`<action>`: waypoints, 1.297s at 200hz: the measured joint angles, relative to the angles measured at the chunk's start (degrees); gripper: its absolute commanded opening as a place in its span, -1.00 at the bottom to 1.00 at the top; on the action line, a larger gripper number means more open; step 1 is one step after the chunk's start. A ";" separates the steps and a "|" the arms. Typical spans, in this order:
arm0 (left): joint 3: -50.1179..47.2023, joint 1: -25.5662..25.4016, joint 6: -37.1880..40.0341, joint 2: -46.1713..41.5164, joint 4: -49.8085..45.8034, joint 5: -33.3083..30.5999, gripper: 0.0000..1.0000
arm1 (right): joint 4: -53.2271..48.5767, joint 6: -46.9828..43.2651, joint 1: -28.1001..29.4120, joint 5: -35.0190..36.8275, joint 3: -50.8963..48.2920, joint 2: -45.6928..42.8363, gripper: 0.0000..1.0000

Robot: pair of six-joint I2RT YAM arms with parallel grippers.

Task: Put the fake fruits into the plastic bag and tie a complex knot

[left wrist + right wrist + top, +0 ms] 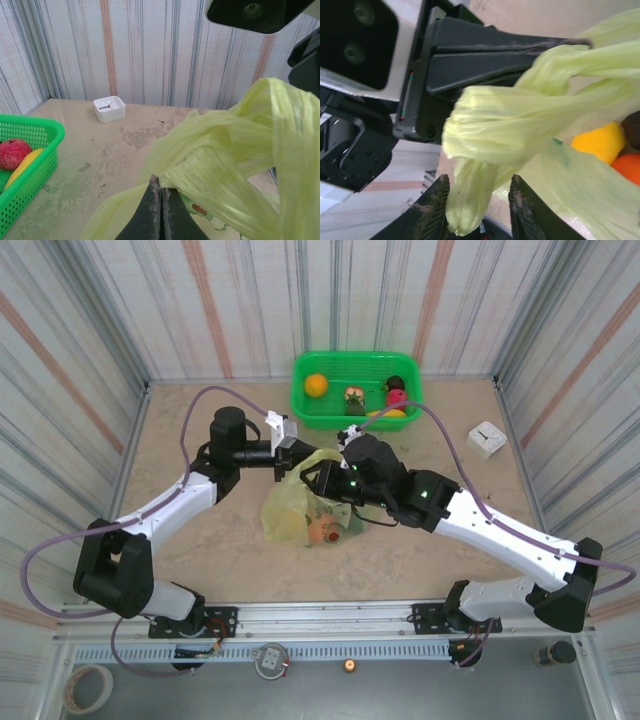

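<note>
**Position.** Thin translucent yellow-green plastic bag (285, 510) sits mid-table, between the two arms. Seen through the film from the top view is a peach-orange fruit. The right wrist view shows yellow, orange and dark ones low in the bag. More glossy plastic fake fruits (316, 385) lie in the rigid bright green perforated basket (300, 400) at 12 o'clock from the bag. They are orange, yellow, red-pink and dark.

**Hands.** Left gripper (160, 182) comes in from 10 o'clock. Its jaws are pressed together, pinching a bunched strand of bag film at the very tips. Right gripper (479, 182) comes in from 3 o'clock. Its jaws stand apart and straddle a twisted hanging strand of the bag, with a gap showing on one side and no squeeze yet.

**Risks (judgement).**
- The left pinch sits at the extreme fingertips, so a sideways tug from the right arm could slip the film out.
- The film is thin, and pulling the two strands against each other could stretch or tear it.
- The right jaws could close off-centre and miss the strand.
- The wrists are very near each other, so a collision is likely during looping.
- Lifting the strands could tip the bag and spill fruit.
- A knot tied now would shut out the fruits in the basket.

**Writing.** None legible. The bag carries small dark prints, too blurred to read. The top of the small white square box (487, 439) at 2 o'clock is unreadable.
</note>
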 measured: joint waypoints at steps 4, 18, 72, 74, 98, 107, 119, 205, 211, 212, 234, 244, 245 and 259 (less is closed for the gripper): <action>0.00 0.00 0.15 -0.04 -0.13 -0.02 -1.00 | -0.22 0.07 -0.02 0.42 0.00 -0.04 -0.45; -0.02 0.00 0.61 -0.37 -0.55 -0.26 -1.00 | -1.05 0.00 -0.04 1.53 0.00 -0.24 -0.63; -0.72 -0.09 2.40 -3.43 -2.67 -2.73 -1.00 | -2.10 -0.94 -0.63 3.26 -2.62 -5.68 -1.00; -0.83 -0.13 2.54 -3.61 -2.82 -2.93 -1.00 | -2.16 -1.05 -0.76 3.28 -2.99 -6.16 -1.00; -3.63 -0.98 4.50 -7.56 -4.46 -8.37 -1.00 | -2.36 -1.90 -4.28 1.60 -8.68 -11.93 -1.00; -4.39 -1.57 5.40 -9.03 -5.40 -11.10 -1.00 | -2.64 -2.05 -5.77 0.59 -10.88 -14.05 -1.00; -4.57 -2.38 6.54 -10.40 -6.97 -14.99 -1.00 | -3.45 -2.97 -7.48 -0.70 -13.16 -16.31 -1.00; -6.51 -4.20 3.67 -13.94 -15.32 -39.01 -1.00 | -7.50 -9.68 -14.91 -4.94 -22.47 -23.47 -1.00; -7.26 -4.24 2.91 -14.36 -15.30 -40.52 -1.00 | -7.50 -9.70 -14.91 -4.90 -23.23 -23.67 -1.00; -7.37 -4.26 2.84 -14.40 -15.30 -40.68 -1.00 | -7.48 -9.70 -14.91 -4.87 -23.43 -23.71 -1.00; -10.86 -4.33 -0.33 -15.87 -15.39 -46.45 -1.00 | -7.98 -9.62 -15.23 -3.89 -26.99 -25.31 -1.00; -12.26 -3.67 -2.16 -16.24 -15.65 -48.74 -1.00 | -8.52 -9.33 -15.52 -2.89 -28.65 -26.40 -1.00; -12.35 -3.63 -2.29 -16.26 -15.65 -48.87 -1.00 | -8.57 -9.31 -15.54 -2.84 -28.76 -26.49 -1.00; -13.73 -2.03 -4.98 -16.28 -15.76 -50.95 -1.00 | -9.66 -8.85 -16.37 -0.85 -30.95 -28.28 -1.00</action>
